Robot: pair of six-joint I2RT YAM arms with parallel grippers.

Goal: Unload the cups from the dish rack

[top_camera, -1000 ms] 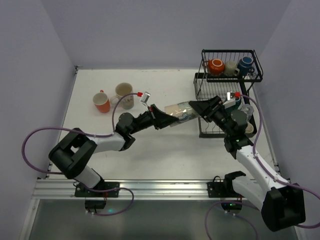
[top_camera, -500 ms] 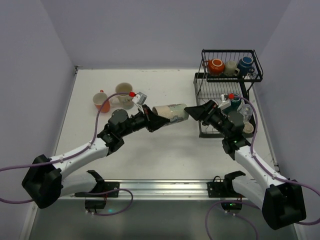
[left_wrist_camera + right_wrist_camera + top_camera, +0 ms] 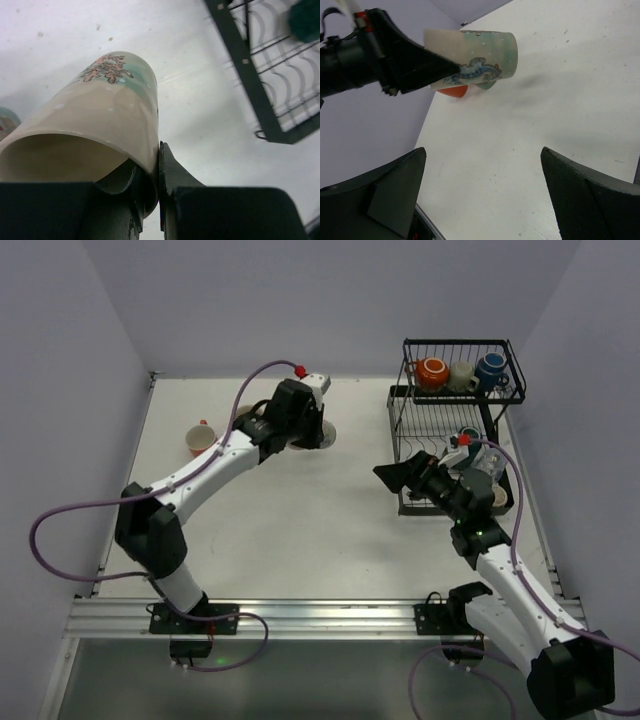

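Three cups are counted in the upper basket of the dish rack (image 3: 458,341): an orange cup (image 3: 432,371), a cream cup (image 3: 462,376) and a blue cup (image 3: 490,368). One teal cup (image 3: 468,438) is seen in the lower tray. A second orange cup (image 3: 201,441) stands on the table (image 3: 300,520). One patterned cup (image 3: 110,110) is pinched by its rim in the left claw (image 3: 156,170) and held on its side above the table. The right claw (image 3: 483,150) is spread wide, and nothing is held in it.

Showing glossy glazed ceramic on the patterned cup (image 3: 112,107), black coated wire on the dish rack (image 3: 239,65), a matt table (image 3: 195,105).
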